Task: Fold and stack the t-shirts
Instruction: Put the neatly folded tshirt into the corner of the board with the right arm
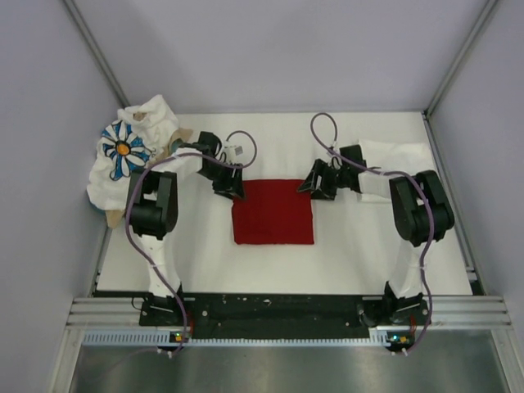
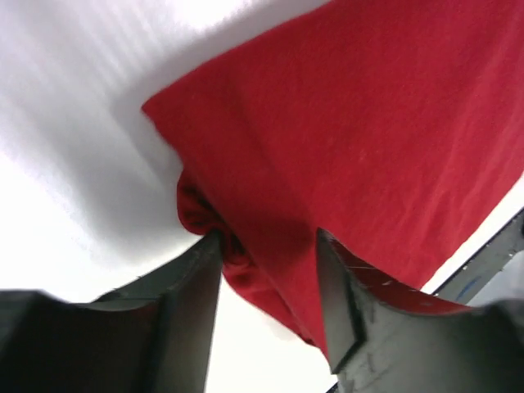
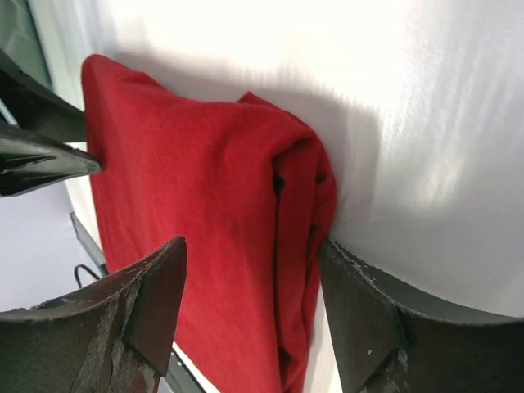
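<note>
The red t-shirt (image 1: 273, 211) lies folded into a flat square in the middle of the white table. My left gripper (image 1: 232, 190) is at its far left corner, and in the left wrist view (image 2: 268, 246) its jaws stand open astride the bunched corner of the red cloth (image 2: 368, 139). My right gripper (image 1: 315, 184) is at the far right corner, and in the right wrist view (image 3: 250, 254) it is open astride the thick folded edge (image 3: 188, 188). The daisy-print t-shirt (image 1: 123, 151) is heaped at the far left. The plain white t-shirt (image 1: 393, 160) lies at the far right, partly under my right arm.
Tan cloth shows under the daisy shirt by the left wall. Grey walls close in on both sides. A black and metal rail (image 1: 286, 311) runs along the near edge. Cables loop above both wrists.
</note>
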You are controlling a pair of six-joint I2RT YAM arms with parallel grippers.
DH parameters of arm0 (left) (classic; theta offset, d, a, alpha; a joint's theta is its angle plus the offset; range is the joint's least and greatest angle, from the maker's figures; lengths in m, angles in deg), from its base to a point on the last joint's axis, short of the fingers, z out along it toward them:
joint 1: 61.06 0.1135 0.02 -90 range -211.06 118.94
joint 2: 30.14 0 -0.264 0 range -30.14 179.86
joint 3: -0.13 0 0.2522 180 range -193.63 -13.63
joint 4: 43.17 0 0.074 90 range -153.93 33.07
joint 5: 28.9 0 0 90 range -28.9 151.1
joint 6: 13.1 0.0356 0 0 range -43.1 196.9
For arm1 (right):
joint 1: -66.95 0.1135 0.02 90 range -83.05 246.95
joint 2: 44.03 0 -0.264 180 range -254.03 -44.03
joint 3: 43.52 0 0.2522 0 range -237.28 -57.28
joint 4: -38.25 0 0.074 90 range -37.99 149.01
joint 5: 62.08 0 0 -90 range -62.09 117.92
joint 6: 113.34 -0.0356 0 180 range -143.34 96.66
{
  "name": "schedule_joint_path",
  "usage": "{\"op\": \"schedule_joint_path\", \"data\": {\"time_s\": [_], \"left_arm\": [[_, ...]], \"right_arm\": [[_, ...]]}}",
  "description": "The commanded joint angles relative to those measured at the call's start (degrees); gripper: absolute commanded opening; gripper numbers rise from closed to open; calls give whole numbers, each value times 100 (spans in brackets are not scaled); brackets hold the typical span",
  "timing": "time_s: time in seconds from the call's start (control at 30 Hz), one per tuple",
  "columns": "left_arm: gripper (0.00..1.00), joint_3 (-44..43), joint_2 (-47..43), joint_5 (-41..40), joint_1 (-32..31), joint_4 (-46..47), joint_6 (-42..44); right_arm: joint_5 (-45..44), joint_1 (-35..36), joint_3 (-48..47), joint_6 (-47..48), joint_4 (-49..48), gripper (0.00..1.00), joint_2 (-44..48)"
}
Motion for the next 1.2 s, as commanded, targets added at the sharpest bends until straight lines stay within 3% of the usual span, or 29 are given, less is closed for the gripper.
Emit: {"op": "schedule_joint_path", "data": {"time_s": [0.0,0.07,0.13,0.33,0.47,0.5,0.57,0.63,0.7,0.93,1.17], "left_arm": [[44,-588,474,991,-5,-24,-104],[25,-712,571,1167,4,-51,-112],[1,-704,589,1299,4,80,-112],[0,-712,695,1422,100,274,-393],[0,-800,844,1423,250,283,-403],[2,-948,923,1309,276,57,-289],[31,-1361,1037,775,303,-409,130],[80,-1669,1012,335,311,-691,492],[97,-1706,836,96,364,-798,748],[99,-1785,177,-71,908,-1334,1390],[99,-1056,-631,-414,1041,-1282,1847]], "right_arm": [[166,82,-173,-322,-454,64,-432],[210,99,-200,-392,-516,62,-485],[263,108,-227,-427,-595,53,-520],[553,108,-428,-630,-692,4,-713],[562,99,-569,-481,-490,0,-626],[554,108,-622,-411,-420,0,-599],[501,99,-727,-218,-131,0,-538],[343,108,-868,115,282,0,-477],[115,82,-1008,485,704,0,-424],[-299,-67,-1413,1681,2023,0,-248],[-703,-314,-1834,2445,2743,0,112]]}}
